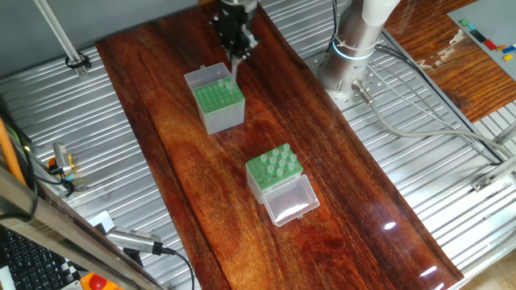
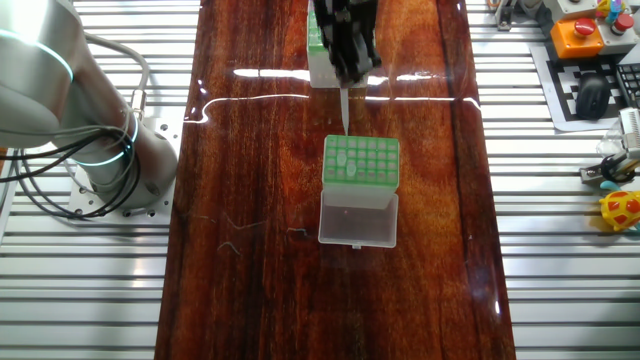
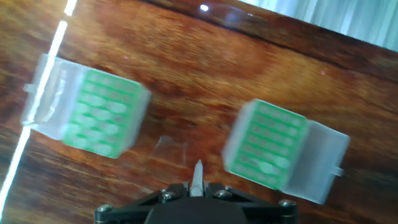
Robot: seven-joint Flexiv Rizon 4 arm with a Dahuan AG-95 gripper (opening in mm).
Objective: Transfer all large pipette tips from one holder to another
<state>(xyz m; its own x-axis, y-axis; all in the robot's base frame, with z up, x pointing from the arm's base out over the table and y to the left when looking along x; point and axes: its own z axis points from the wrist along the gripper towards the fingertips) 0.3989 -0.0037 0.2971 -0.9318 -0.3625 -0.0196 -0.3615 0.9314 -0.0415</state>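
Hovering above the far end of the dark reddish wooden bench in one fixed view, the black two-finger gripper is carrying a slender pale translucent pipette tip that is pointing downward just above the back edge of the grey-sided box with the green hole-grid top, whose whitish lid is standing open behind it. Nearer the camera, well apart from that box, the clear-sided box with the green hole-grid top is sitting with several pale tips standing in its holes and its clear lid lying open in front. In the other fixed view, the gripper is hanging over the bench with the tip pointing down between the two boxes: the clear-sided box is partly hidden behind the gripper, and the grey-sided box is sitting just below the tip's point, a couple of tips standing in its grid. In the hand view, the jaws are clamped together on the tip, which is sticking out between them over bare wood, with the clear-sided box lying to the left and the grey-sided box to the right.
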